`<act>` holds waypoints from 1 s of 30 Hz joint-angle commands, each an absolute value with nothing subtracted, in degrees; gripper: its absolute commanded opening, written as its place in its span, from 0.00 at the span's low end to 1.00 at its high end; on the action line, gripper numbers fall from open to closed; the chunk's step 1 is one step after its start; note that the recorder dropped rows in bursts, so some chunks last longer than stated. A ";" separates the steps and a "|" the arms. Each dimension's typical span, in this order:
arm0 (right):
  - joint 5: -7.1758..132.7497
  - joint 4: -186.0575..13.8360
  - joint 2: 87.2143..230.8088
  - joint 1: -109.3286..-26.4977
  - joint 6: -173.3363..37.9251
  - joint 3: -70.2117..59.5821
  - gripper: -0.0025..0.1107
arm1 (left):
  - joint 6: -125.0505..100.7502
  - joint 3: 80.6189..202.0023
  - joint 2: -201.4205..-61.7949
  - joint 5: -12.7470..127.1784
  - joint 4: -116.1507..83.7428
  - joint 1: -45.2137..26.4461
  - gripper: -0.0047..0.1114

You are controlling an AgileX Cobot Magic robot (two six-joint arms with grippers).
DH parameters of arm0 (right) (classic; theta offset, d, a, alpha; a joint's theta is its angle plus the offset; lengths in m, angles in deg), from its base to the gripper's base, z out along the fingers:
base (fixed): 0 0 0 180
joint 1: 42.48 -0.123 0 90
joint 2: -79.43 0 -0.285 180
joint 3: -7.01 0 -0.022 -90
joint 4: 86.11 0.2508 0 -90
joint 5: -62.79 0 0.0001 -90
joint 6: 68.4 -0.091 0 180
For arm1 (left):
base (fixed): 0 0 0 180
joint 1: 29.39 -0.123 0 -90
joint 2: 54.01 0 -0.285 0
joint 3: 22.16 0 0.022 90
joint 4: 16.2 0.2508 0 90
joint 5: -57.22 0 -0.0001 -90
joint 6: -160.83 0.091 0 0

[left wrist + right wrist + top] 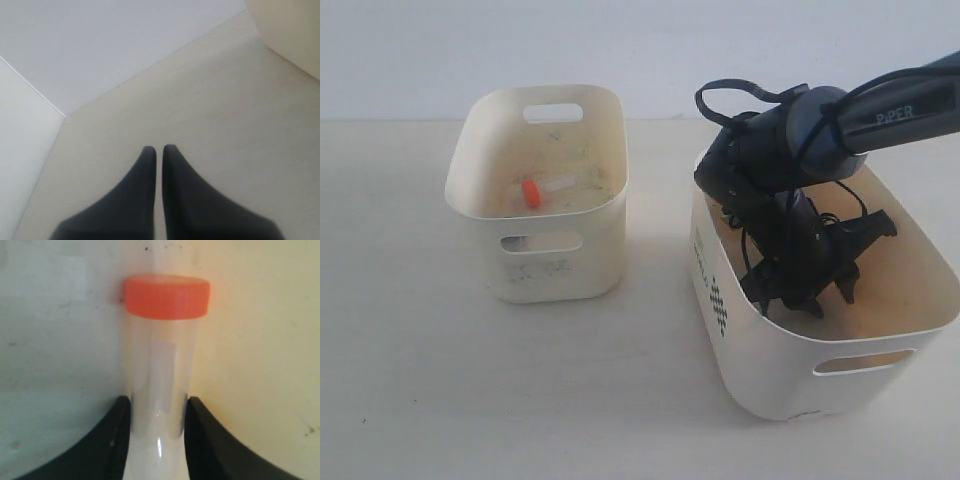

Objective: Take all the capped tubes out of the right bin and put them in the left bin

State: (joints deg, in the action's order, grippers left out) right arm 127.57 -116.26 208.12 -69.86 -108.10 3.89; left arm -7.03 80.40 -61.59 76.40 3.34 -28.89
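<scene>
Inside the right bin point(760, 350), my right gripper point(157, 402) grasps one orange-capped tube point(160, 365), fingers point(112, 440) pressed against both sides; its arm point(880, 115) hides much of the floor. I count two bins and two tubes: the second tube point(548, 187) lies in the left bin point(560, 265). My left gripper point(159, 152), clenched empty, hangs over the table point(225, 100).

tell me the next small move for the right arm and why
Probably lift the right gripper straight up out of the right bin: its fingers sit against both sides of the orange-capped tube, so it looks gripped, and the left bin is where it goes.
</scene>
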 commanded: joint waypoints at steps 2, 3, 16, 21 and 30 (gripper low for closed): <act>124.46 -113.83 209.08 -69.39 -108.29 3.08 0.16 | -7.10 80.62 -61.79 76.11 3.17 -28.83 0.08; 124.46 -113.95 209.08 -69.39 -108.29 3.08 0.10 | -7.10 80.62 -61.79 76.11 3.17 -28.83 0.08; 124.58 -114.05 204.72 -69.39 -109.09 3.08 0.02 | -7.10 80.62 -61.79 76.11 3.17 -28.83 0.08; 124.47 -114.40 200.93 -69.39 -109.40 3.08 0.02 | -7.10 80.62 -61.79 76.11 3.17 -28.83 0.08; 124.69 -114.40 194.28 -69.39 -109.62 3.08 0.02 | -7.10 80.62 -61.79 76.11 3.17 -28.83 0.08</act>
State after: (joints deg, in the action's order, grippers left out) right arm 124.62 -114.14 196.86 -69.76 -109.30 3.35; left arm -7.03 80.40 -61.59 76.40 3.34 -28.89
